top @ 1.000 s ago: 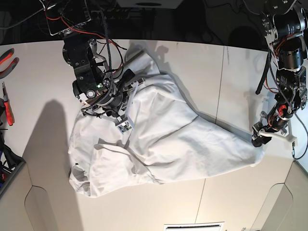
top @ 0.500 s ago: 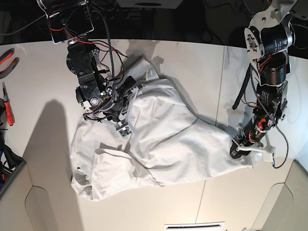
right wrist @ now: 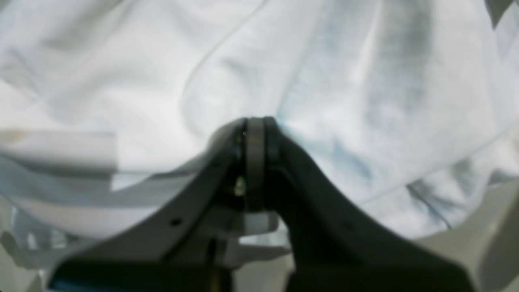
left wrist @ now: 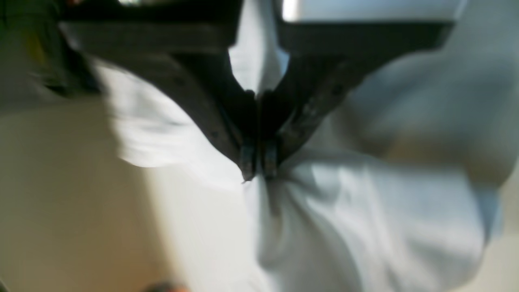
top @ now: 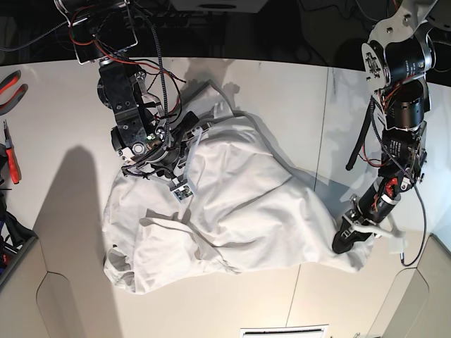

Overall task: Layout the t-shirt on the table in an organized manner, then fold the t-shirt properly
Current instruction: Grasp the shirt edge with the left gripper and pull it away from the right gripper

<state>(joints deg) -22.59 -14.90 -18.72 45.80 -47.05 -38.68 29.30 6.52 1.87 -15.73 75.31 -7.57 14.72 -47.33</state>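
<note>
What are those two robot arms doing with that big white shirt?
They are trying to spread the t-shirt out on the table so it can be folded. The left gripper is pinched shut on one end of the cloth, and the right gripper is shut on the other end. The shirt is bunched and wrinkled, not flat.

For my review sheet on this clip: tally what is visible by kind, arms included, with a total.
Garments: 1, the white t-shirt, crumpled on the table.
Robot arms: 2, the left end effector and the right end effector, both shut on the t-shirt.
Hand tools with red handles: 2, at the table's left edge.
Total: 5.
</note>
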